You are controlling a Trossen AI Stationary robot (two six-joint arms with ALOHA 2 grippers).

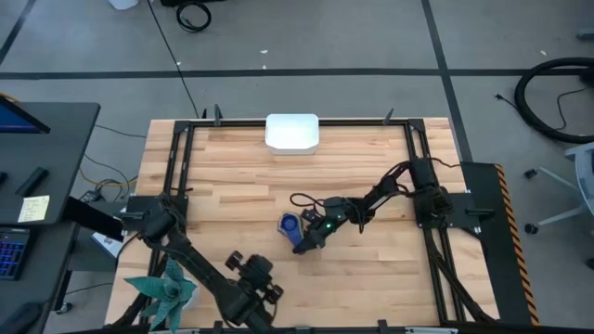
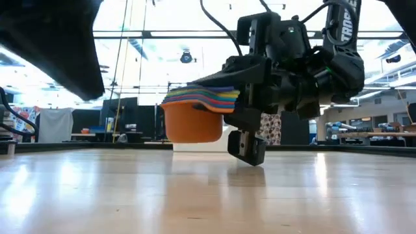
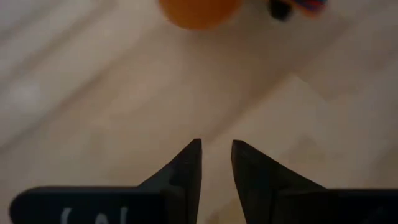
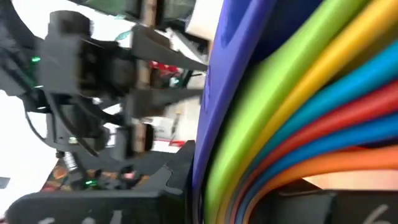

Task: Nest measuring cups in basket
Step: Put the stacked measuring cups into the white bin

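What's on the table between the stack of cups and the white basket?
Nothing: in the high view, only bare wood lies between the cups, held in the right pincer, and the basket at the far edge of the table.

— What are those two arms looking like from where you're standing?

— Both are showing dark, almost black links. The right arm (image 1: pixel 390 190), right of centre in the high view, is trailing looping black cables and glowing with a small green light.

— Any markings?

— White lettering is running down its upper link. The left gripper (image 3: pixel 216 163) is showing two dark, pointed fingers.
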